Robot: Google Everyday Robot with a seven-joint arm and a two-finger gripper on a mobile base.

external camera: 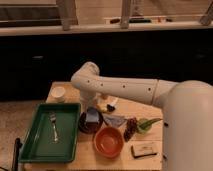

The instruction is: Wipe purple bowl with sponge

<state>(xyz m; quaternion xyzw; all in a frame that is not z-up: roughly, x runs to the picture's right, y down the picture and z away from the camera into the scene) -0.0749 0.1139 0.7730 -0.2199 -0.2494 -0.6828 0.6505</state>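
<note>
One relation to settle before any stroke: direction from gripper to purple bowl. Nearest, at near right of the wooden table (125, 107), a pale rectangular block (144, 149), flat, long axis left-right. Just left of it, orange bowl (108, 141), upright, nothing seen inside. Near left, green tray (30, 150) with a fork (53, 126) lying inside, long axis near-far. Next row back: purple bowl (86, 127), very dark, between tray and orange bowl, its near-right rim touching or almost touching the orange bowl's far rim; cannot tell which. In or just over it, a blue-grey block, taken to be the sponge (92, 118). Gripper (95, 111) directly over the far half of the bowl, at the sponge; open or closed cannot be told, nor whether the sponge is gripped or merely lying under it. Hence bowl straight below and slightly nearward of gripper: judged a downward press and short strokes toward the near edge, no sideways travel. Risk judged: a stroke nudging the bowl into the orange bowl. Right of the purple bowl, a blue scrap (114, 120), a dark red bunch (131, 128), a green item (145, 125). Farther back at left, small white cup (59, 93), well apart. Farthest, dark cabinets (45, 55).
</note>
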